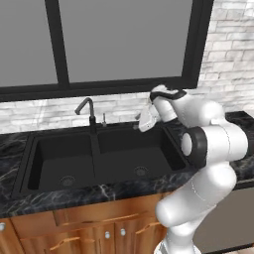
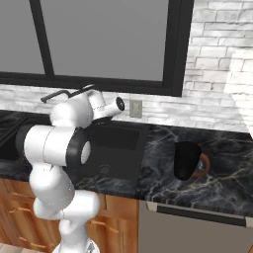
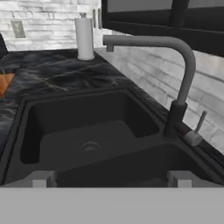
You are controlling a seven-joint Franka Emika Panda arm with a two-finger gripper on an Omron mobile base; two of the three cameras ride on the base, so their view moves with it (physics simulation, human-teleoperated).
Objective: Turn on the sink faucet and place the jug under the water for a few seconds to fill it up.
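Observation:
The black double-basin sink (image 1: 54, 149) is set into a dark marble counter. Its slim dark faucet (image 1: 88, 110) rises behind the centre divider, with a small lever (image 1: 104, 119) at its base. My gripper (image 1: 141, 125) hangs open above the back of the right basin, to the right of the faucet and apart from it. In the hand view the faucet (image 3: 186, 74) and its lever (image 3: 197, 127) stand close on the right, and the fingertips (image 3: 40, 178) are spread wide with nothing between them. The black jug (image 2: 187, 160) with a reddish-brown handle stands upright on the counter right of the sink. The water is out of view.
A white brick wall and a dark-framed window (image 1: 124, 44) run behind the counter. A paper towel roll (image 3: 84, 39) and a wall outlet (image 2: 136, 107) are beyond the sink. Wooden cabinets (image 1: 79, 228) sit under the counter.

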